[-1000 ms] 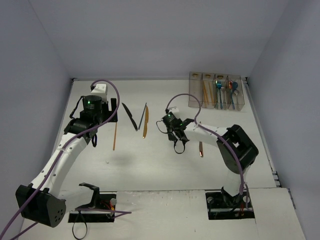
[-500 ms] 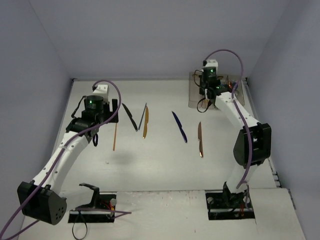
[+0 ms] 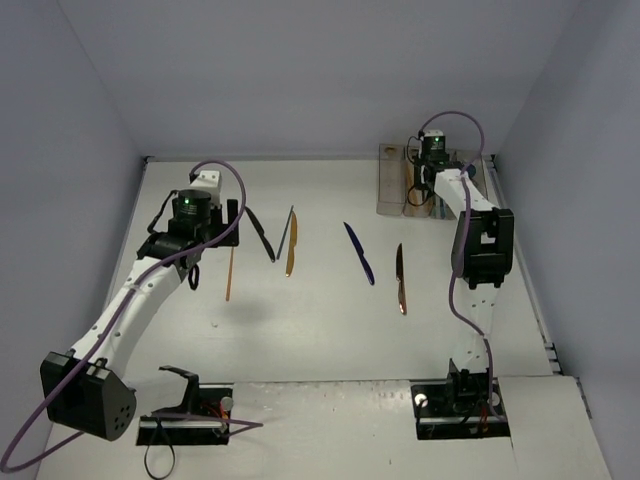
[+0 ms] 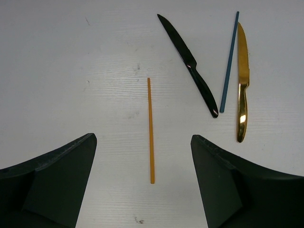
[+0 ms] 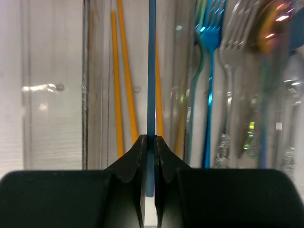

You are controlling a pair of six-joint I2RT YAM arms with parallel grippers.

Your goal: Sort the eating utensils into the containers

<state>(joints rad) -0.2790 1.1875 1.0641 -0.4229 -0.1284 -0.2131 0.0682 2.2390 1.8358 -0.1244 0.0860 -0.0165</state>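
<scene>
Loose eating utensils lie on the table: an orange chopstick (image 4: 150, 130), a black knife (image 4: 190, 61), a blue chopstick (image 4: 229, 61) and a gold knife (image 4: 242, 80). My left gripper (image 4: 143, 138) hangs open above the orange chopstick's near end. A blue knife (image 3: 359, 253) and a copper knife (image 3: 401, 280) lie mid-table. My right gripper (image 5: 150, 140) is shut on another blue chopstick (image 5: 151, 71) over the clear containers (image 5: 85, 95). The bin beneath it holds orange chopsticks (image 5: 126, 71). Neighbouring bins hold a teal fork (image 5: 209, 47) and a silver fork (image 5: 230, 71).
The containers (image 3: 390, 185) stand at the back right, close to the right wall. The right arm's elbow (image 3: 480, 240) sticks up just in front of them. The left arm (image 3: 130, 300) stretches along the left side.
The right arm swung from mid-table to the back right over the containers, carrying the blue chopstick and uncovering the blue knife. The left gripper edged slightly, still open.
</scene>
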